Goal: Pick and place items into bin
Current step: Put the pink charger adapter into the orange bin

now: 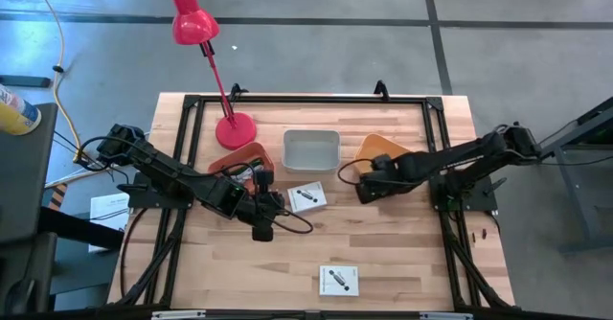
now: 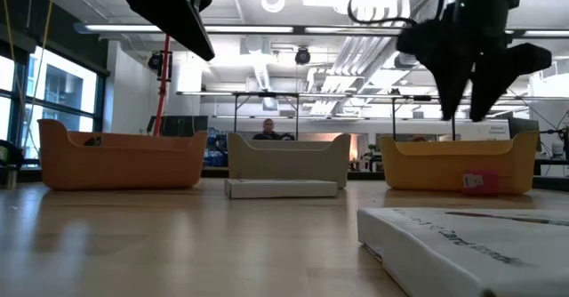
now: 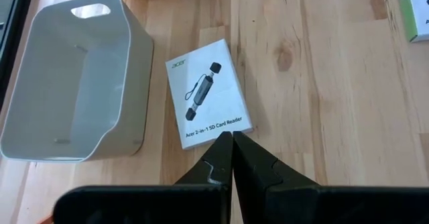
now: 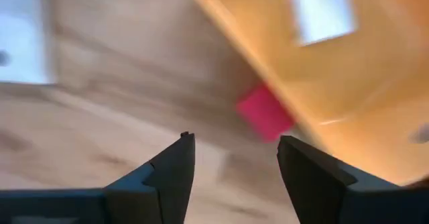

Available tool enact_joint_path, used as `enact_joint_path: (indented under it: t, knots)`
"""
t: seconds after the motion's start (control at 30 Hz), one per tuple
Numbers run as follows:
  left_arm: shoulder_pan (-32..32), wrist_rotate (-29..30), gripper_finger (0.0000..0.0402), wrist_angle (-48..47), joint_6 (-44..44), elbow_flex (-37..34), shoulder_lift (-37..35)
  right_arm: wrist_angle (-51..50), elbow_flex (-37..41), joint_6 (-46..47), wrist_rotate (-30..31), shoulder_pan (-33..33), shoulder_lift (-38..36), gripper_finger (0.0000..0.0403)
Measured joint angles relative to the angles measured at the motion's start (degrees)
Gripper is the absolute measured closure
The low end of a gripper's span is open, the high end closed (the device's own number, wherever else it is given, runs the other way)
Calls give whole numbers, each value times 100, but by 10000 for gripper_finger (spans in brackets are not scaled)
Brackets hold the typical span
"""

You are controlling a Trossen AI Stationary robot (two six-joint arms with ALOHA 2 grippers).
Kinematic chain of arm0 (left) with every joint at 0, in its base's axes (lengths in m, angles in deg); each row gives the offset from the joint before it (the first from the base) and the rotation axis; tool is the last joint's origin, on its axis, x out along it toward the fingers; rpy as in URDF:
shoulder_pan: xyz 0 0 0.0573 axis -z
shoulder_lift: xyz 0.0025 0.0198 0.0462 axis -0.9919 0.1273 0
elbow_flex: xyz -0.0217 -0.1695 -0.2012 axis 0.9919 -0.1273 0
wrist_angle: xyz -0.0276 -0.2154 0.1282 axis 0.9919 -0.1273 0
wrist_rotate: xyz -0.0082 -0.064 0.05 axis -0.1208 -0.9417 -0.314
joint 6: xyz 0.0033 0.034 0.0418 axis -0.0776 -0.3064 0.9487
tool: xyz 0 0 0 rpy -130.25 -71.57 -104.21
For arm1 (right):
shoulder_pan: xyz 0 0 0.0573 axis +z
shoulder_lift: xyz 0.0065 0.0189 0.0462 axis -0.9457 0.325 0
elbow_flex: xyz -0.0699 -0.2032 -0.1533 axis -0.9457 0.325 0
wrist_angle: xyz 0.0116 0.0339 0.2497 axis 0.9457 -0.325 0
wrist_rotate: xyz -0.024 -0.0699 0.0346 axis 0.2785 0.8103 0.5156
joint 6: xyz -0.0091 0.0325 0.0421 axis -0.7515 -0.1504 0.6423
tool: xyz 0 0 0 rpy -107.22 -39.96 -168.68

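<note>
My right gripper (image 4: 234, 163) hangs open and empty above the table, pointing down, in front of the right orange bin (image 2: 458, 162). A tiny pink block (image 4: 265, 111) lies on the wood against that bin's near wall, also visible as the pink block (image 2: 480, 181) in the low view. My left gripper (image 3: 232, 142) is shut and empty, held in the air over the near edge of a white packet (image 3: 208, 93) that lies flat beside the grey bin (image 3: 67, 83). A second white packet (image 1: 338, 280) lies near the table's front edge.
Three bins stand in a row at the back: a reddish-orange one (image 1: 239, 157), the grey one (image 1: 311, 149) and an orange one (image 1: 383, 150). A red desk lamp (image 1: 235, 128) stands at the back left. Bare wood (image 1: 412, 253) lies between the packets and the front edge.
</note>
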Motion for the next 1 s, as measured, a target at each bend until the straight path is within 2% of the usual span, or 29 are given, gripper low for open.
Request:
enact_joint_path:
  t: [0.2,0.43,0.57,0.73,0.87,1.0]
  knots:
    - [-2,-155,401,-5,49,0,0,676,-2,751,84,258,5,220]
    - [-4,-173,401,37,193,0,0,356,9,1051,199,653,13,253]
    - [-80,-312,401,284,1604,0,0,223,11,1838,77,908,45,270]
    - [-459,-1310,401,441,3608,4,0,620,4,2519,-446,882,538,279]
    - [-780,-2038,401,-71,4509,7,0,1166,-425,2662,-683,637,1434,279]
    - [-1054,-2133,401,-460,4880,7,0,331,-1464,2654,-706,531,2386,280]
